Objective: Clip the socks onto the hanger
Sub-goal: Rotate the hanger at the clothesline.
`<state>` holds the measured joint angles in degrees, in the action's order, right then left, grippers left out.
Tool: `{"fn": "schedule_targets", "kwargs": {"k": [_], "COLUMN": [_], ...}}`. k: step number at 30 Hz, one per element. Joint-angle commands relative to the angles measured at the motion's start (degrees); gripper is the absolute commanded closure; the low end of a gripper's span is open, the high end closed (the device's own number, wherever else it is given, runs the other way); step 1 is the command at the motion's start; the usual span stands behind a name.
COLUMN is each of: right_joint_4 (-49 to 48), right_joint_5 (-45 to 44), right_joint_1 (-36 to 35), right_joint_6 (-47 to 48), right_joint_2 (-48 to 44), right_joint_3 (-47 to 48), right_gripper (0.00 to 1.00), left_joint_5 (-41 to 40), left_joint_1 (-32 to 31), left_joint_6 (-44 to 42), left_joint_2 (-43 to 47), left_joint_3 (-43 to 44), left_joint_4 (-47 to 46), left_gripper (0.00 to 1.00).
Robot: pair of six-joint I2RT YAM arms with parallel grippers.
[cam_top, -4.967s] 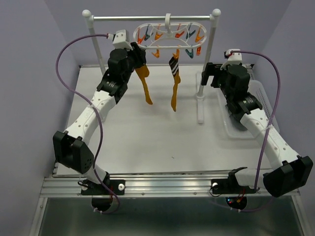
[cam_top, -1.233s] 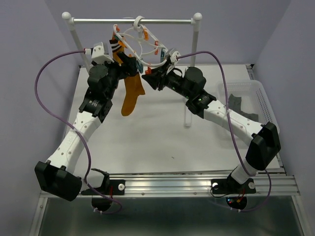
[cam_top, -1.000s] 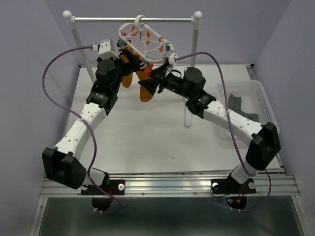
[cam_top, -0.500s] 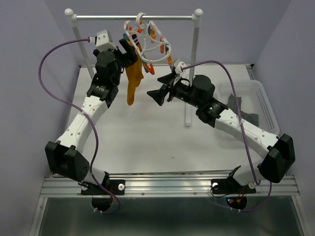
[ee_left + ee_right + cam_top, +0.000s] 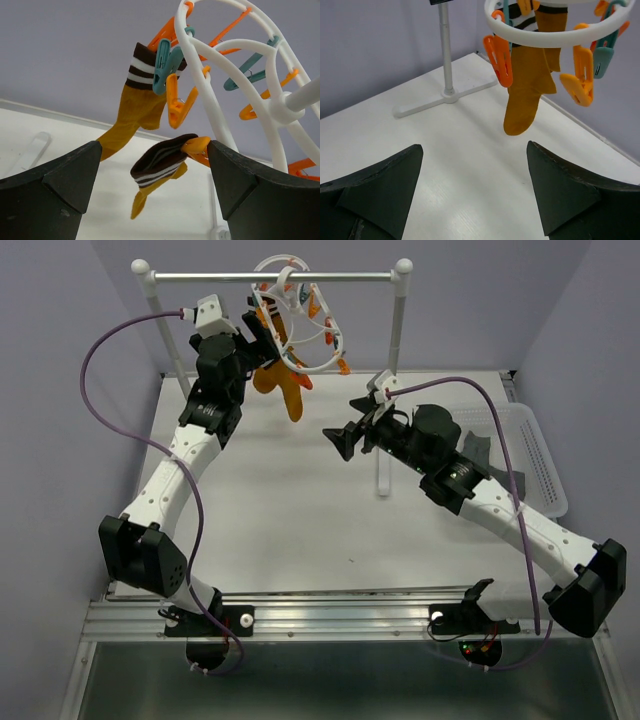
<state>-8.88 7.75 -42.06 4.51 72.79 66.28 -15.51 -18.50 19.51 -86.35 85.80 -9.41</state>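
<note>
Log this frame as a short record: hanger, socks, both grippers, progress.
hanger: white oval frame, tilted, hooked on the rail
mustard socks: two, striped cuffs up, each held by a clip
grey socks: dark shapes in the basket, unclipped
left gripper: open, close under the clips
right gripper: open, empty, apart from the hanger
progress: two of four socks clipped

Overhead and close wrist views share the hanger (image 5: 555,39).

A robotics lab test cell: plain lilac walls (image 5: 60,360) enclose a white worktop (image 5: 300,510), and cabled robot arms (image 5: 170,480) are bolted to an aluminium rail (image 5: 340,618).
</note>
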Motion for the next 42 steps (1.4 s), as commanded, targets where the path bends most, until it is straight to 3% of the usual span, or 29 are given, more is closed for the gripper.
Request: {"fn": "schedule_targets", "kwargs": {"k": [1, 5, 12, 17, 22, 27, 32, 35, 42], "right_joint_4": [0.01, -0.17, -1.57, -3.50, -8.60, -9.22, -9.13, -8.43, -7.55], "right_joint_5": [-7.47, -12.92, -13.20, -9.78, -13.90, -5.66, 3.38, 10.24, 16.67], "right_joint_1": [0.92, 2.07, 3.13, 3.13, 3.13, 3.13, 3.13, 3.13, 3.13], "right_joint_6": [1.29, 0.85, 7.35, 7.97, 8.31, 14.37, 16.31, 15.18, 11.66], "right_joint_2": [-1.43, -0.90, 3.84, 6.39, 9.73, 13.86, 15.18, 15.89, 20.09], "right_joint_3": [-0.71, -0.28, 3.94, 7.45, 11.05, 14.84, 17.74, 18.88, 24.50], "right_gripper": [0.10, 0.11, 0.17, 0.30, 0.42, 0.43, 0.52, 0.53, 0.55], "left_joint_5": [-3.47, -5.58, -6.29, -7.34, -7.43, -7.17, -7.61, -7.34, -8.13], "left_joint_1": [1.01, 2.15, 2.86, 3.12, 3.30, 3.30, 3.38, 3.38, 3.38], "left_joint_6": [-0.52, -0.44, -0.96, -1.58, -2.19, -2.72, -2.63, -2.28, -1.41], "left_joint_2": [1.00, 2.93, 6.01, 7.77, 10.14, 11.20, 12.60, 13.57, 17.87], "left_joint_3": [3.41, 2.45, 1.04, 0.60, -0.72, -0.98, -2.21, -3.18, -6.78], "left_joint_4": [-1.93, -1.22, -0.88, -0.17, -0.70, -0.35, -0.26, 0.00, 0.79], "left_gripper": [0.01, 0.01, 0.01, 0.01, 0.01, 0.01, 0.01, 0.01, 0.01]}}
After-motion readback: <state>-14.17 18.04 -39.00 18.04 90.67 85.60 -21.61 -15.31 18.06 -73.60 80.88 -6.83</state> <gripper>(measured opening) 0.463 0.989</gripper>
